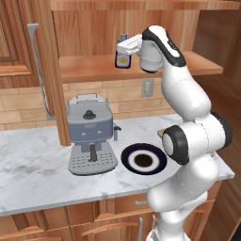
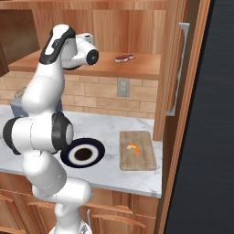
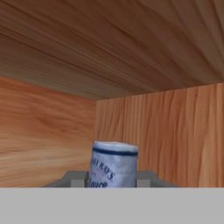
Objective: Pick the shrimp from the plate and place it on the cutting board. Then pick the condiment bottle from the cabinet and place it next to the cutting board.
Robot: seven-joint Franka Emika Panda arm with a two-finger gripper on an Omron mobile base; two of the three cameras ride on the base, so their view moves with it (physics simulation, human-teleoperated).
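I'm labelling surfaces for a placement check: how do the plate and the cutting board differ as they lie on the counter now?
The plate is round, with a dark navy rim, white ring and dark centre; the cutting board is rectangular, light-brown wood with visible grain. The plate's centre lies bare, while the cutting board carries the shrimp. In the right base view the plate lies beside the arm, the cutting board nearer the cabinet's side post. Both lie flat on the marble counter, apart from each other.
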